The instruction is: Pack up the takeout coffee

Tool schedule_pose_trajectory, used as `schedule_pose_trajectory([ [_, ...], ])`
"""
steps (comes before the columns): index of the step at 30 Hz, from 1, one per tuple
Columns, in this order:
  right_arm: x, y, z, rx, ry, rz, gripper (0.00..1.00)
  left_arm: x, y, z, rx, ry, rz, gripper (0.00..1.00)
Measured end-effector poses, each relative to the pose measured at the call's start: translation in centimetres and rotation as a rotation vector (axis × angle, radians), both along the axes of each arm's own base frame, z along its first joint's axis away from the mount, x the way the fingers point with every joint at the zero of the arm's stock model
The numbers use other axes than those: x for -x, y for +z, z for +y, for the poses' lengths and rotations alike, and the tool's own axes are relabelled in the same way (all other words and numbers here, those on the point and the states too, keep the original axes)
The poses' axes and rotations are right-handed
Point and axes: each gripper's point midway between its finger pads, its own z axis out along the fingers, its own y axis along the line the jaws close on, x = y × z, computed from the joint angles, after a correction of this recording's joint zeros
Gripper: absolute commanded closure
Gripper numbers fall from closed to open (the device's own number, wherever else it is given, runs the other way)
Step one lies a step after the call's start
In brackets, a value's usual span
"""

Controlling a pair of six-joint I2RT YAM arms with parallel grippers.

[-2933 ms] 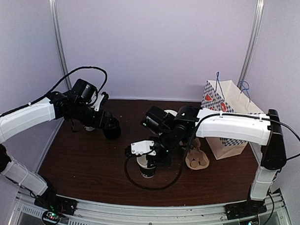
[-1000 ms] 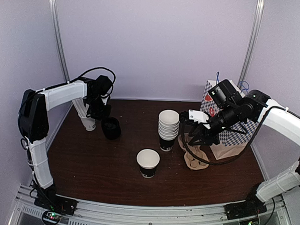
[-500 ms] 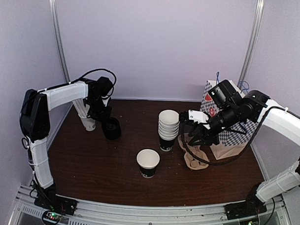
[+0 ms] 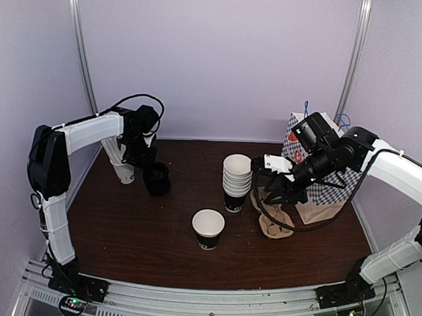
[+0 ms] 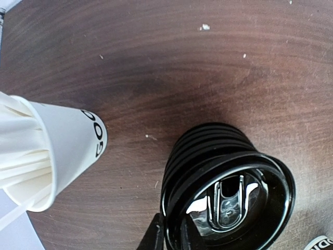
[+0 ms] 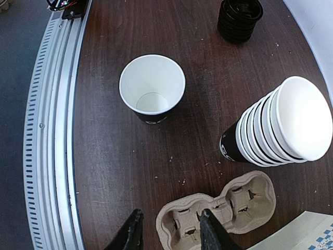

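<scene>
The takeout coffee cup (image 4: 208, 227) stands alone mid-table, white above, black below, with no lid on it; the right wrist view shows it empty (image 6: 152, 89). A stack of black dome lids (image 4: 157, 180) sits at the back left. My left gripper (image 5: 177, 234) is down on that stack (image 5: 223, 177), with one finger outside and one inside the top lid's rim, shut on it. My right gripper (image 6: 170, 234) hangs open over the near end of a cardboard cup carrier (image 6: 223, 216), holding nothing.
A stack of lidless white cups (image 4: 236, 178) stands beside the carrier (image 4: 275, 219). A white cup of white sticks (image 5: 47, 151) stands left of the lids. A patterned paper bag (image 4: 321, 176) stands at the right rear. The metal rail (image 6: 52, 130) runs along the near edge.
My left gripper's fingers have closed onto the top lid's rim. The right arm has shifted right over the carrier. The cup has not moved.
</scene>
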Motion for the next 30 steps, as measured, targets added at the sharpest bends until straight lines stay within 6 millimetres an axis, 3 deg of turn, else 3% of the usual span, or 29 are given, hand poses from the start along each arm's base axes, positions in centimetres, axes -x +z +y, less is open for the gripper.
schedule_pose_trajectory([
  [8,-0.2,-0.6,0.2,0.012,-0.002,0.016,0.62,-0.3,2.6,-0.3,0.030,-0.011,-0.049,0.89],
  [13,-0.4,0.1,0.8,-0.003,-0.006,0.038,0.62,0.5,6.9,-1.9,0.168,-0.053,-0.120,0.88],
  [17,-0.9,2.6,2.0,-0.054,0.002,0.037,0.62,2.2,11.7,-4.0,0.365,-0.116,-0.227,0.88],
  [23,-1.6,7.3,4.5,-0.181,0.020,0.058,0.39,4.8,18.8,-7.5,0.698,-0.251,-0.378,0.85],
  [30,-2.3,11.3,8.3,-0.392,0.016,0.253,0.17,8.2,22.2,-10.0,1.007,-0.407,-0.494,0.83],
])
